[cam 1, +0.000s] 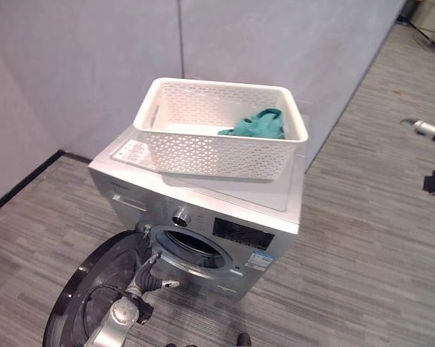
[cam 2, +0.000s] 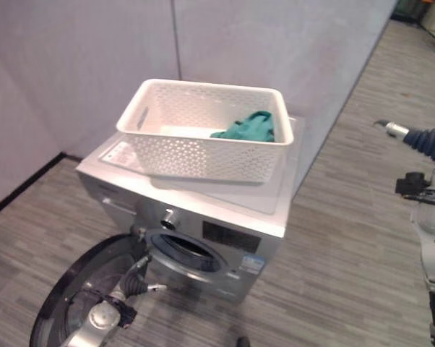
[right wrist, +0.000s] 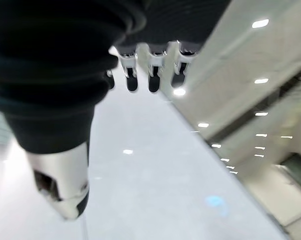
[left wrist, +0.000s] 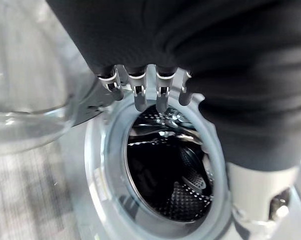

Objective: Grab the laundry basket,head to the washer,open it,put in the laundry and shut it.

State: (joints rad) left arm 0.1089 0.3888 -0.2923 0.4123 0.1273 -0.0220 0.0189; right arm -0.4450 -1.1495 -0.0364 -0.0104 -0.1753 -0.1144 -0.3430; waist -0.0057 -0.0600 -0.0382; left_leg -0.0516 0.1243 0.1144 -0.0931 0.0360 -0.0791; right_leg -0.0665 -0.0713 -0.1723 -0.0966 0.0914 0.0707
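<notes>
While the washer (cam 1: 203, 210) gapes, its basket (cam 1: 217, 130) holds teal laundry (cam 1: 255, 124).

I am wearing dark ribbed covers over both wrists. My left hand (left wrist: 162, 94) and right hand (right wrist: 129, 75) are showing silver fingers (right wrist: 154, 79) with dark tips, and my left arm (cam 1: 121, 318) is gleaming silver-grey.

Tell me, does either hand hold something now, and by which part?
Nothing is held. The left hand hangs open before the washer opening; the right hand is open too. The basket rests on top.
</notes>
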